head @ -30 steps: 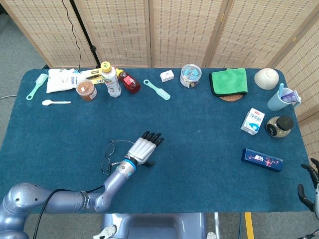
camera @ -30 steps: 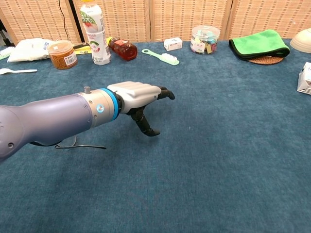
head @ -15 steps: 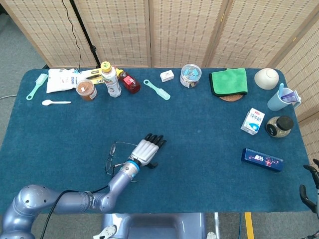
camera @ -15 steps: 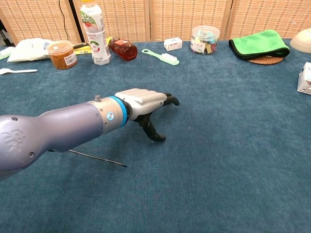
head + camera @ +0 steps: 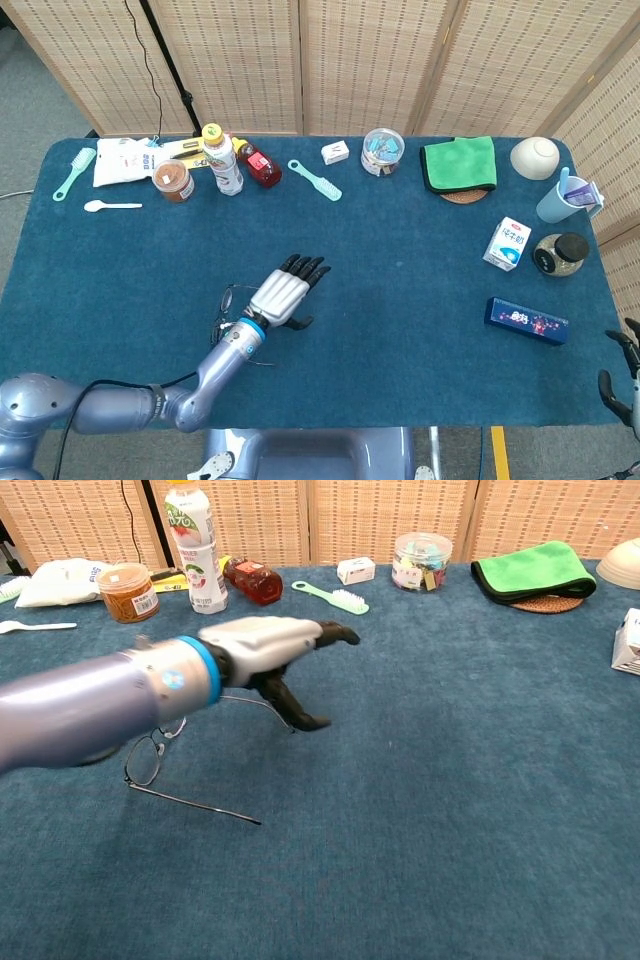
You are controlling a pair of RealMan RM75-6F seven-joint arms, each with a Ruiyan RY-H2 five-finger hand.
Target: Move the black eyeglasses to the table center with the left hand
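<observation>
- Left hand [image 5: 283,297] hangs over the table [image 5: 400,300] a bit left of centre, palm down, fingers [image 5: 335,633] stretched fwd and close together, thumb angled down; grips nothing.
- Chest view: same hand [image 5: 270,652] sits above the cloth, thumb tip low, nr the far temple arm of the glasses; can't tell if it touches.
- Black eyeglasses [image 5: 160,755] lie on the table just left of and under the wrist, thin wire frame, both temple arms stretched out to the right. In head view the glasses [image 5: 226,305] show partly, hidden by the forearm.
- Right hand [image 5: 622,375] only peeks in at the lower right edge of head view, off the table; dark fingers apart, nothing in them as far as shows.
- Back row, left to right: teal brush [image 5: 73,172], white bag [image 5: 122,160], white spoon [image 5: 110,206], brown-lid jar [image 5: 174,182], tall bottle [image 5: 222,160], red bottle [image 5: 259,164], 2nd teal brush [image 5: 315,180], small white box [image 5: 335,152], clear jar [image 5: 382,151], green cloth [image 5: 459,163], white bowl [image 5: 534,157].
- Right side: blue cup [image 5: 563,197], milk carton [image 5: 508,243], dark-lid jar [image 5: 561,253], blue box [image 5: 526,321].
</observation>
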